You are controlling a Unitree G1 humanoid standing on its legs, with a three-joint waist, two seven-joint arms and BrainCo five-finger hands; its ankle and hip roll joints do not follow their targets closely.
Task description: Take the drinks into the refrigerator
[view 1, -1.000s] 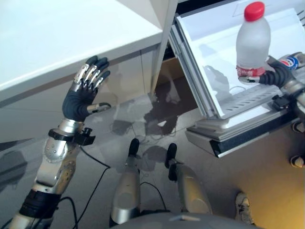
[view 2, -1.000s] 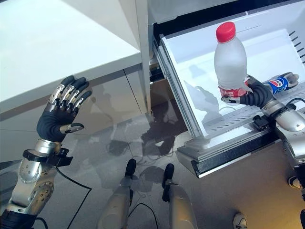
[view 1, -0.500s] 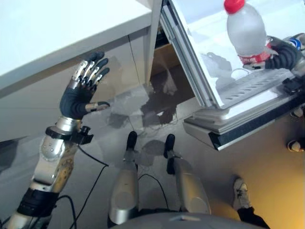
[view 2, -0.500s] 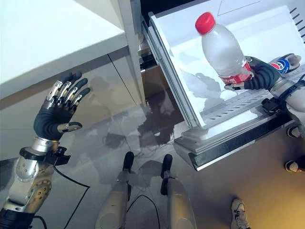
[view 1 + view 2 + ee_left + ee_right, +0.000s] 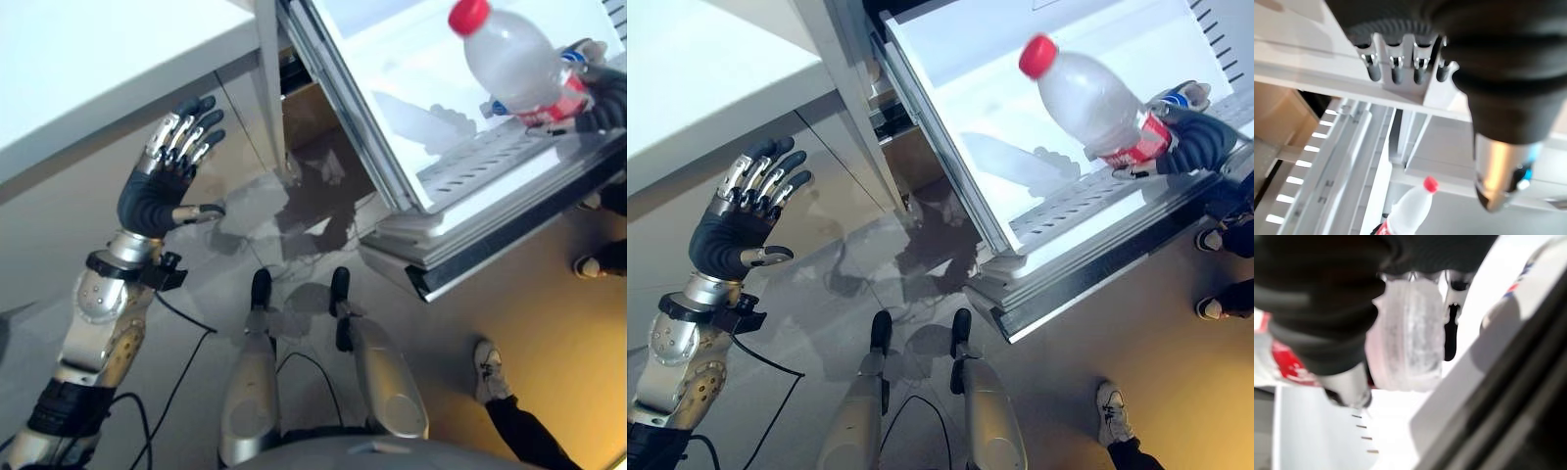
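Placement step in hand: right hand (image 5: 1200, 142) grips tilted bottle (image 5: 1087, 98) over refrigerator drawer — next, lower it; left hand (image 5: 735, 230) spread, idle.

Kitchen-like test room: open fridge (image 5: 950, 117), white counter (image 5: 696, 69), grey floor (image 5: 1097, 323), bystander's shoe (image 5: 1114, 414).

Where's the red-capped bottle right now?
The red-capped bottle is in the right hand, on the right of both eye views, tilted over the open white fridge drawer.
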